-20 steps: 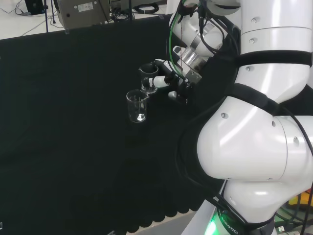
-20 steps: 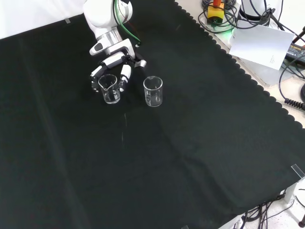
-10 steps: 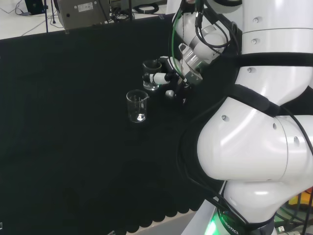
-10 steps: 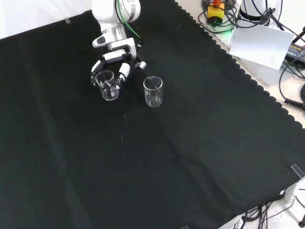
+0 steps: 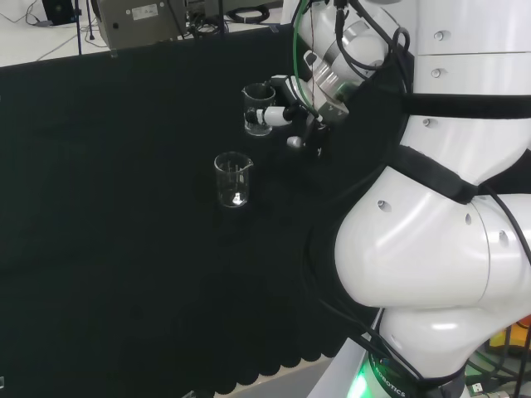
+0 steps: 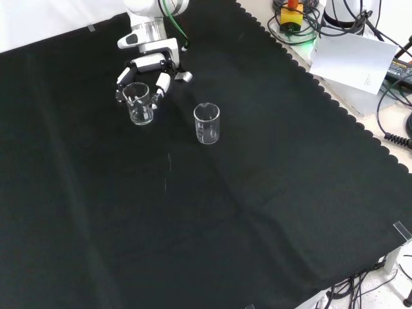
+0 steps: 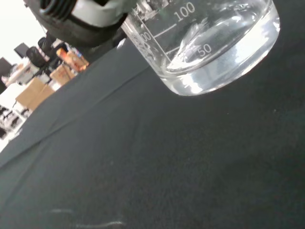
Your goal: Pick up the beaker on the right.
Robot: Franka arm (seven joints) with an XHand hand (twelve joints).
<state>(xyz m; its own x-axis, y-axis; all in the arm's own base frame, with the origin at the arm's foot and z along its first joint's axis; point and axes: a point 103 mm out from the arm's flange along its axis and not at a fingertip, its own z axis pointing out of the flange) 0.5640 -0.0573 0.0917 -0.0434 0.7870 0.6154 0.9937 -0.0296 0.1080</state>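
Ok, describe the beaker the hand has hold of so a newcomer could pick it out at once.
In the front view, follow the white robot arm down from the top edge of the black cloth to its black and white hand. The small clear glass beaker sits inside its curled fingers. The other clear glass beaker, to its right, stands alone and untouched.
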